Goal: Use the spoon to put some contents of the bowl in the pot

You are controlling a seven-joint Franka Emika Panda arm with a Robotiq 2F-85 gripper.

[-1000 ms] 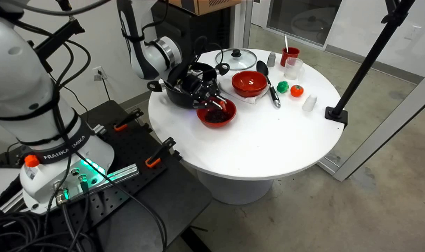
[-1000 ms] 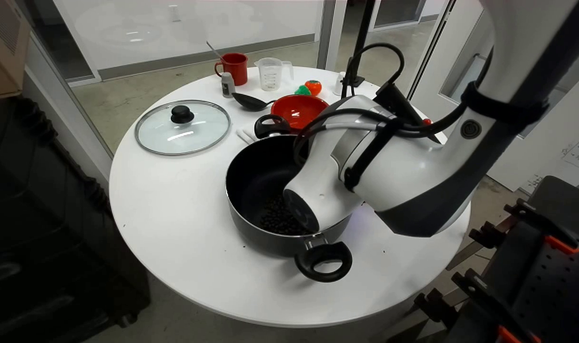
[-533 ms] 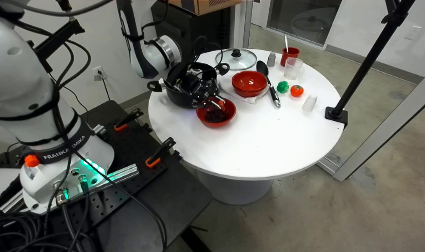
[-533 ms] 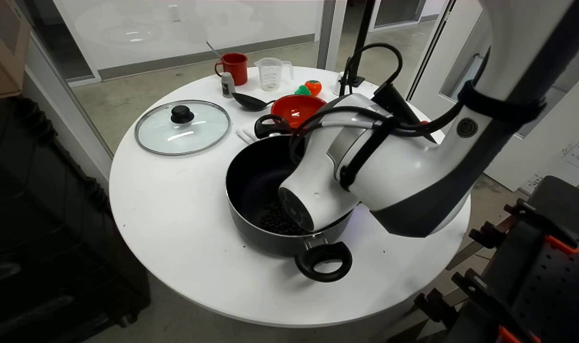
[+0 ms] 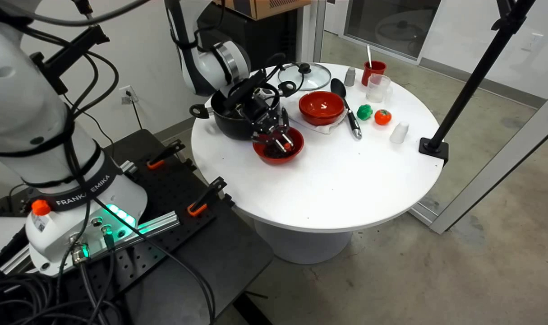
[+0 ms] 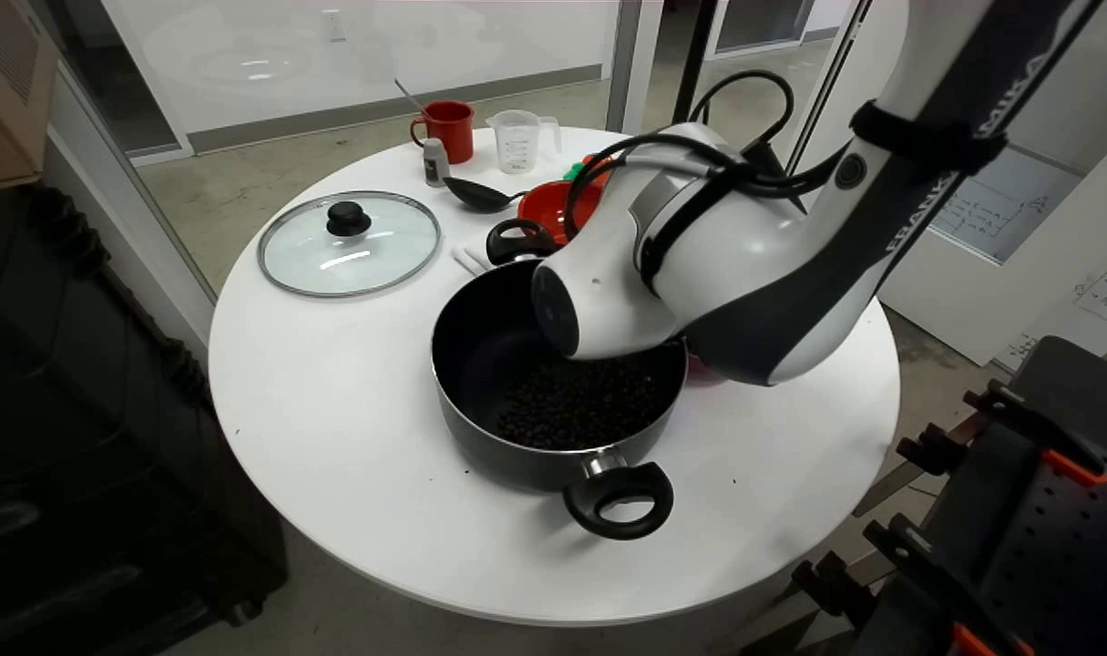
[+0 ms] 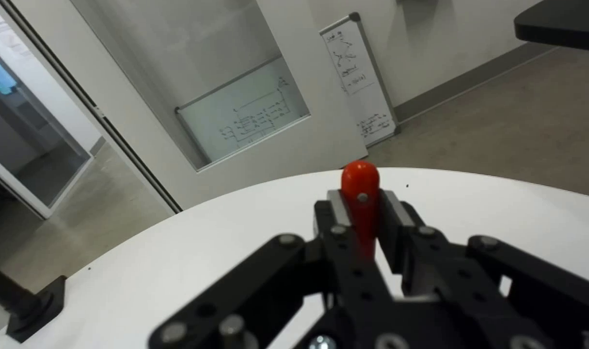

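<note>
Red-handled spoon (image 7: 361, 178) pinched in tool (image 7: 364, 208), over bowl (image 5: 279, 161), broad white tabletop (image 5: 337, 185), curved edge (image 5: 328, 230)

In an exterior view the camera looks down past the robot base (image 5: 66, 221) over the table (image 5: 337, 189). In an exterior view it sits high near the pot (image 6: 503, 463), facing the mug (image 6: 450, 137); both exterior views share pot and mug. The wrist view (aslant) looks from close behind the gripper (image 7: 364, 208) toward a whiteboard (image 7: 359, 82).
</note>
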